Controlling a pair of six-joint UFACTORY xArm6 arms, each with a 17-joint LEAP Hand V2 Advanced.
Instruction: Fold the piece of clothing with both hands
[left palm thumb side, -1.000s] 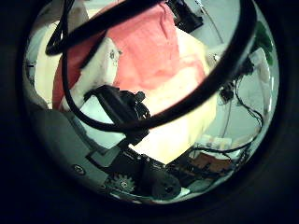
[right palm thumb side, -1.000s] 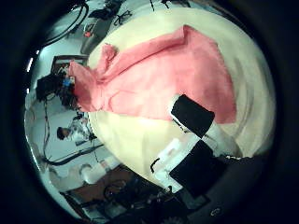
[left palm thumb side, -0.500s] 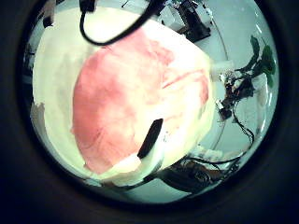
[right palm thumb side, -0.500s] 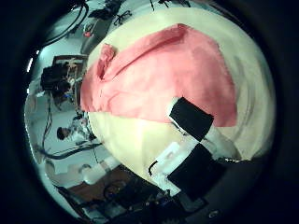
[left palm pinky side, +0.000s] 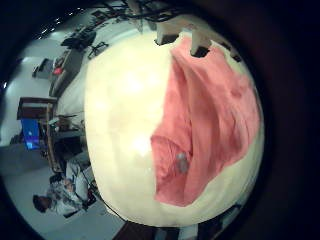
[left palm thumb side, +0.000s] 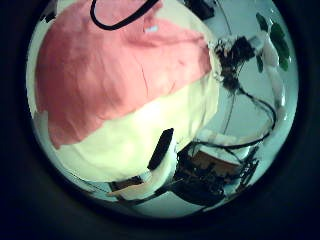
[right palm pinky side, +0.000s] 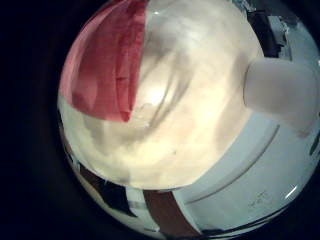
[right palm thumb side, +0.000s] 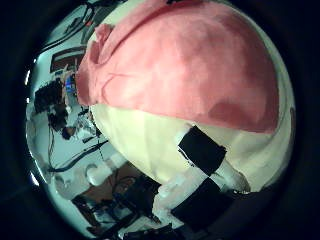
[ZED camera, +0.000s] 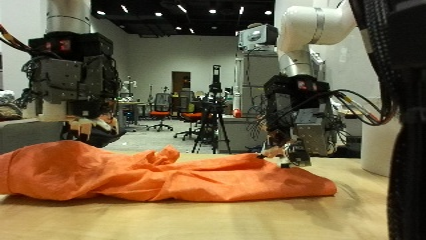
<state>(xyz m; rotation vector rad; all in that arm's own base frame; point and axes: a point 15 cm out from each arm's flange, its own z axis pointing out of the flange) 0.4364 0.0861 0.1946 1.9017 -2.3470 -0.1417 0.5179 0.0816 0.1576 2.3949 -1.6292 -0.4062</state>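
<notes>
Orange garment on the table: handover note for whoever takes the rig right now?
Left hand: at the garment's far end, pinching its edge; fingers hard to read.
Right hand: fingers pointing down, just over the garment's other end, no grasp visible.
Garment: orange, lying rumpled in a long heap across the table.
Done: no neat fold visible.
Left: grasp the other end and fold it.

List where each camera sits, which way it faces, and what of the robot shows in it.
Outside view: low at the table's edge, facing the orange garment, left hand and right hand above it.
Left little finger side: looks down on garment and table.
Left thumb side: same, with a finger.
Right little finger side: mostly table, garment edge.
Right thumb side: garment, fingers.
All views share the garment.
</notes>
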